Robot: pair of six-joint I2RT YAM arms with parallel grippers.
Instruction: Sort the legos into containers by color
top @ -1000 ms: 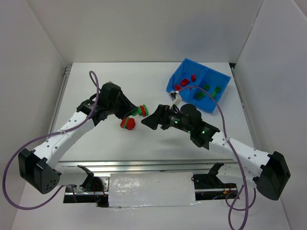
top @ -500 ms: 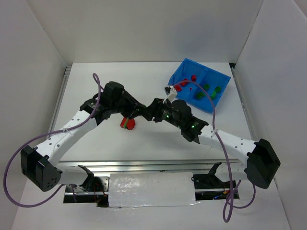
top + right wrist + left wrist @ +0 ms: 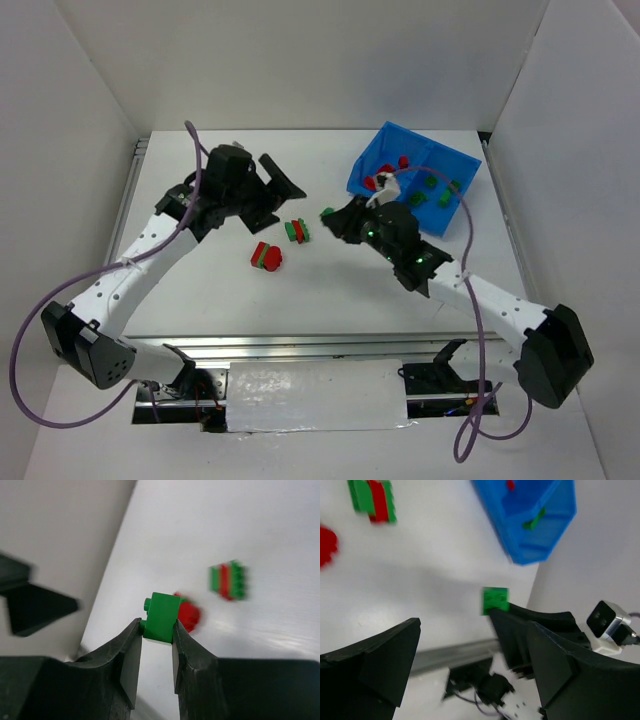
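My right gripper (image 3: 328, 214) is shut on one green lego (image 3: 161, 611), held well above the table; the same lego (image 3: 495, 600) shows in the left wrist view. My left gripper (image 3: 277, 180) stands wide open and empty, up and left of it. A green-red-green lego stack (image 3: 297, 231) lies on the table between them. A red rounded lego on a green one (image 3: 266, 256) lies a little nearer. The blue bin (image 3: 455, 160) holds red legos (image 3: 384, 173) in its left compartment and green legos (image 3: 441, 186) in its right one.
White walls close the table in on the left, back and right. A metal rail (image 3: 300, 348) runs along the near edge. Purple cables (image 3: 20, 370) loop from both arms. The bin sits tilted at the back right.
My right gripper closed on the green lego and moved toward the back of the table with it. My left gripper opened, let the green lego go and pulled away up-left.
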